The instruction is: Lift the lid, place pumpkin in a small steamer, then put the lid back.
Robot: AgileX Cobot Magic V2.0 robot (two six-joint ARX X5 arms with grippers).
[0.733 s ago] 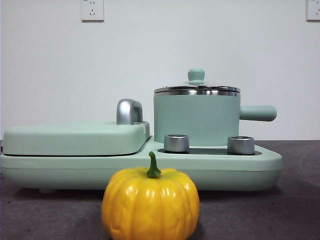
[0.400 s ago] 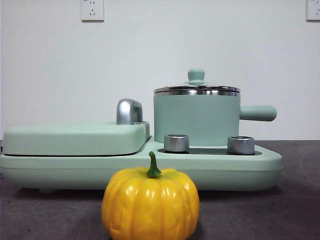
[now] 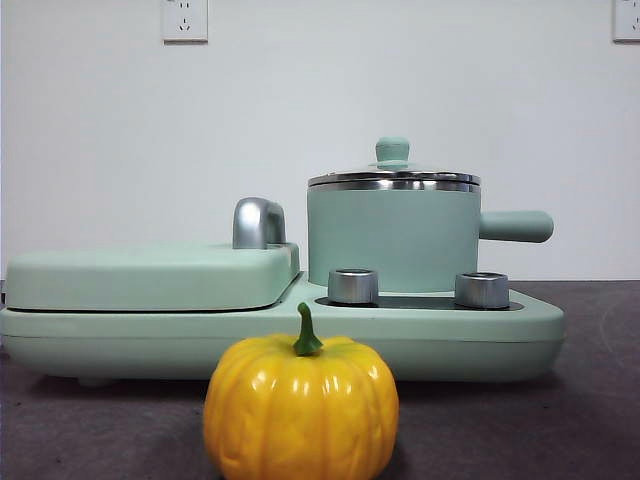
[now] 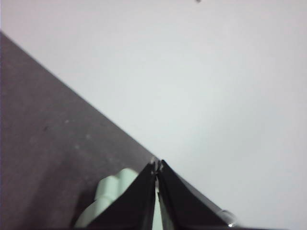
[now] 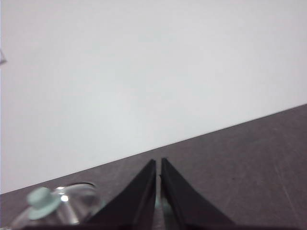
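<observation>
Nearest the front camera, the pumpkin (image 3: 301, 408) sits on the dark bench (image 3: 590, 400), glossy yellow-orange with ribbed sides and a short green stem standing upright. It rests apart from the cooker base (image 3: 480, 345) behind it, in front of the base's middle.

On that mint-green base, 2 steel dials (image 3: 353, 286) stand at the front of the black hob plate. Behind them the small steamer (image 3: 390, 238) stands upright on the hob, its stubby side handle pointing off to the side away from the griddle. The lid (image 3: 393, 176) is seated on the steamer's steel rim, its mint-green knob on top. Beside the steamer, the broad flat griddle cover (image 3: 150, 276) lies closed, with a chrome handle (image 3: 258, 223) at the end nearest the pot.

Neither arm shows in the front view. The left pincer (image 4: 157, 168) hangs above the bench with its 2 jaws pressed together, holding nothing; a mint-green part shows blurred beyond it. The right pincer (image 5: 158, 165) is likewise closed to a thin slit and empty, raised near the lid.

Farthest back is the white wall with 2 sockets (image 3: 185, 20).
</observation>
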